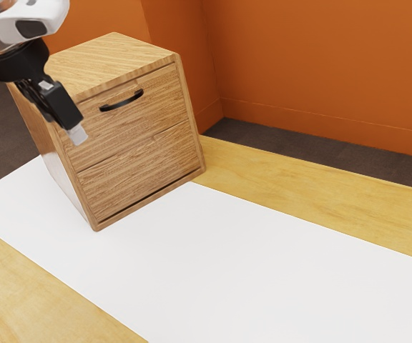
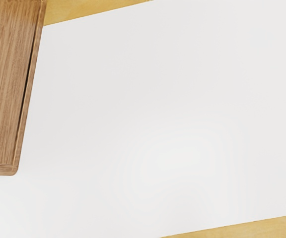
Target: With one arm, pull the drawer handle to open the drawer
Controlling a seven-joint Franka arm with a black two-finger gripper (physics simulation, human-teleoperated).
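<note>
A small wooden cabinet (image 1: 113, 61) stands on the white mat at the exterior view's left, with two drawer fronts facing the view's lower right. The upper drawer (image 1: 138, 114) carries a black curved handle (image 1: 121, 101) and sits flush with the cabinet frame. The lower drawer (image 1: 140, 170) has no handle that I can see and is flush too. My black gripper (image 1: 77, 133) hangs tilted in front of the cabinet's left front edge, to the left of the handle and slightly below it, not touching it. In the wrist view a corner of the cabinet (image 2: 4, 84) lies beside the hand above the mat.
A white mat (image 1: 227, 264) runs diagonally across the wooden tabletop (image 1: 335, 193). Orange walls (image 1: 320, 57) and a strip of dark floor (image 1: 320, 146) lie behind the table. The mat (image 2: 173, 124) spreads wide beneath my hand.
</note>
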